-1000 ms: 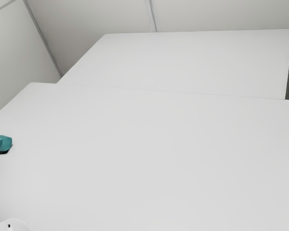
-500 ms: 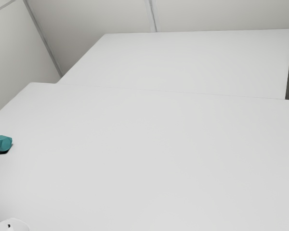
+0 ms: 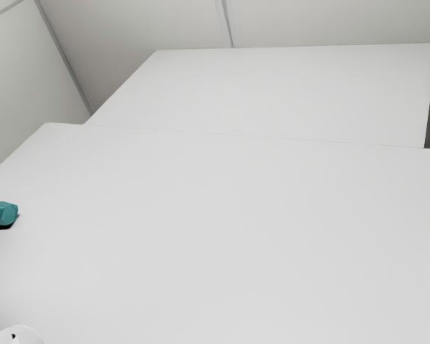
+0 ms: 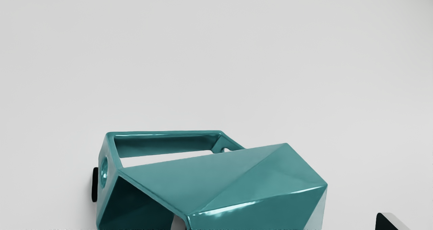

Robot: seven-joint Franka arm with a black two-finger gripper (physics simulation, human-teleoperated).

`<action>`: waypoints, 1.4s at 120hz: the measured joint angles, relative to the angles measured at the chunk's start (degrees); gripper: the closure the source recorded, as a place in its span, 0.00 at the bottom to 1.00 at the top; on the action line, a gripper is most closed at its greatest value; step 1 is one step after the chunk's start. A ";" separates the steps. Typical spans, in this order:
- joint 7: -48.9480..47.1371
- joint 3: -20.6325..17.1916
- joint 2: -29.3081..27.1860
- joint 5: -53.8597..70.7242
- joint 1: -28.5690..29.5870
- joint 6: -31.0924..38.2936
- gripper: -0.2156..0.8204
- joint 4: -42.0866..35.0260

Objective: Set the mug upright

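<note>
Mug (image 4: 236,179) on its side, contents unclear; hand (image 4: 242,204) spread wide, gripping nothing.

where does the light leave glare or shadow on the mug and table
Wrist view: glossy white glints along edges of the teal mug, its hollow sinking nearly to black; exterior view: a dark shadow tucked beneath the mug, the white table bright and almost evenly lit.

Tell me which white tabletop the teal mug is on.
The nearer tabletop, bearing the mug at the exterior view's left edge; the farther tabletop lies beyond.
</note>
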 joint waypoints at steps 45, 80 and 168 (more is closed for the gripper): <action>-0.75 -0.08 0.26 -1.13 0.13 -0.82 0.32 -0.06; -1.32 -0.16 0.43 -1.82 0.09 -1.07 0.53 -0.19; -2.21 -3.89 -0.58 -3.62 -0.45 -0.85 0.92 0.51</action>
